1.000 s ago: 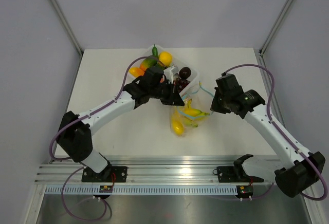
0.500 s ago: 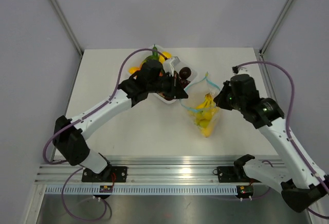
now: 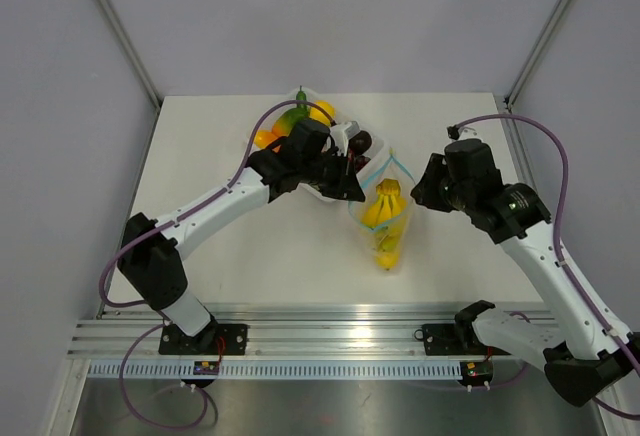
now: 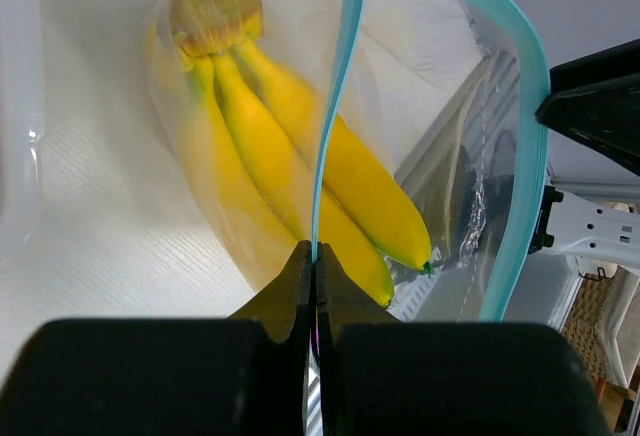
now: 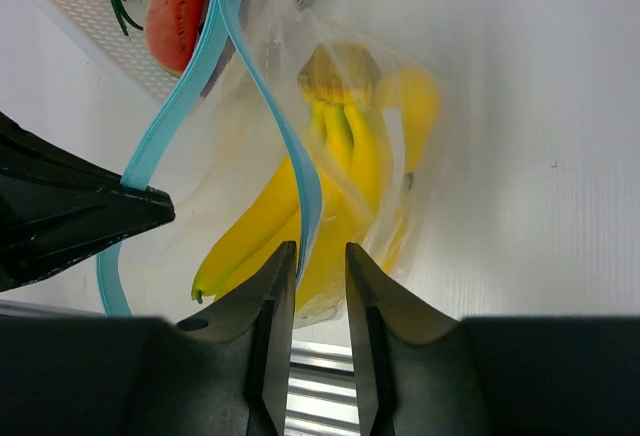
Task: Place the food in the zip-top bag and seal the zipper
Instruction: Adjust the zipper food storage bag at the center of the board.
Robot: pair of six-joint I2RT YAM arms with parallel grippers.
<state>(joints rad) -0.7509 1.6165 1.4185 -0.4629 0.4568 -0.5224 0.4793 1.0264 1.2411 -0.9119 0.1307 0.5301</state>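
Note:
The zip-top bag (image 3: 388, 241) hangs between both arms with its mouth up, and the food, a bunch of yellow bananas (image 3: 383, 206), is inside it. My left gripper (image 3: 352, 192) is shut on one light-blue zipper (image 4: 318, 206) strip at the mouth. The bananas (image 4: 290, 146) show just beyond it through the plastic. My right gripper (image 5: 320, 256) stands open at the bag's other side. The second zipper strip (image 5: 305, 206) lies against its left finger (image 5: 272, 286), not pinched. The mouth gapes open.
A white tray (image 3: 340, 128) of other toy fruits sits behind the left arm; a red strawberry (image 5: 180, 16) is in it. An aluminium rail (image 3: 340, 341) runs along the near table edge. Grey walls close in the sides.
The right gripper has opened and let go of its zipper strip. The bag has shifted slightly left and now hangs from the left gripper.

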